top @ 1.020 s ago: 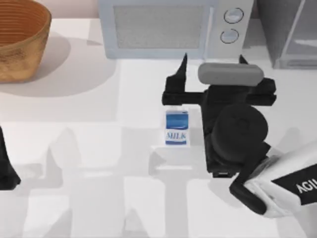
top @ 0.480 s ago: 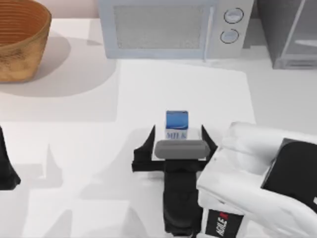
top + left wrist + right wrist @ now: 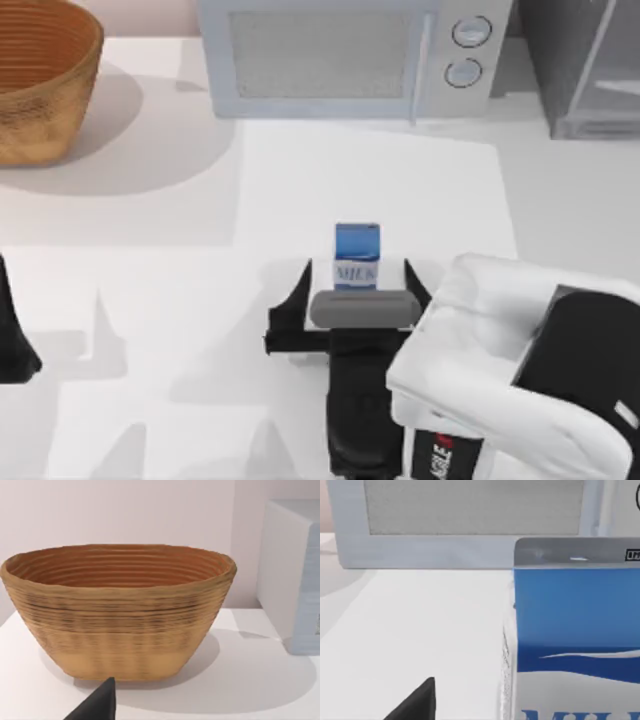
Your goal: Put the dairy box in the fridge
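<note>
Edging slightly back, right gripper (image 3: 356, 280) spreads its fingers around upright dairy box (image 3: 357, 256); "MILK" faces it.

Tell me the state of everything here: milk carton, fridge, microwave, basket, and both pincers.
Dairy box: upright on table, not gripped.
Fridge: partly in view, door state unclear.
Microwave: door closed.
Basket: upright.
Right pincer: open, fingers either side of the box.
Left pincer: parked at left edge.
</note>
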You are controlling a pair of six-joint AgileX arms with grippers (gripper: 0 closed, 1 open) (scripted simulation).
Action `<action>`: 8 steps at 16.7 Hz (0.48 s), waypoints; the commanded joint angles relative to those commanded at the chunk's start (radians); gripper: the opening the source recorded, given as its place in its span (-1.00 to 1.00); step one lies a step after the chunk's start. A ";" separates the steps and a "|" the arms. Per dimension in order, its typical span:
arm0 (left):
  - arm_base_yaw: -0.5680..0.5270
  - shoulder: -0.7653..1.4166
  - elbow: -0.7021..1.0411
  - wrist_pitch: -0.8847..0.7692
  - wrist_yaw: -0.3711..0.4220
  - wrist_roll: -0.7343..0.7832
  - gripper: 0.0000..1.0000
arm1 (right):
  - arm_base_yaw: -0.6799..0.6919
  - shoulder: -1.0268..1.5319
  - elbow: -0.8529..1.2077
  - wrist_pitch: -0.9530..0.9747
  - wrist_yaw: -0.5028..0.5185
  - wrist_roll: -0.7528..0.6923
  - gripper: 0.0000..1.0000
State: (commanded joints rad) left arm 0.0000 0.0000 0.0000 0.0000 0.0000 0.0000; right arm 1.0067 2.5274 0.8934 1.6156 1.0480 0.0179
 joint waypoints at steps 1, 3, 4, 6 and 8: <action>0.000 0.000 0.000 0.000 0.000 0.000 1.00 | -0.009 0.002 0.012 -0.008 -0.011 0.000 1.00; 0.000 0.000 0.000 0.000 0.000 0.000 1.00 | -0.042 0.010 0.051 -0.036 -0.045 -0.001 1.00; 0.000 0.000 0.000 0.000 0.000 0.000 1.00 | -0.062 0.016 0.073 -0.052 -0.064 -0.002 1.00; 0.000 0.000 0.000 0.000 0.000 0.000 1.00 | -0.095 0.024 0.111 -0.080 -0.097 -0.003 1.00; 0.000 0.000 0.000 0.000 0.000 0.000 1.00 | -0.106 0.027 0.124 -0.089 -0.108 -0.003 1.00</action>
State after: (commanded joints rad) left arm 0.0000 0.0000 0.0000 0.0000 0.0000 0.0000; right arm 0.9004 2.5548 1.0173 1.5261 0.9396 0.0145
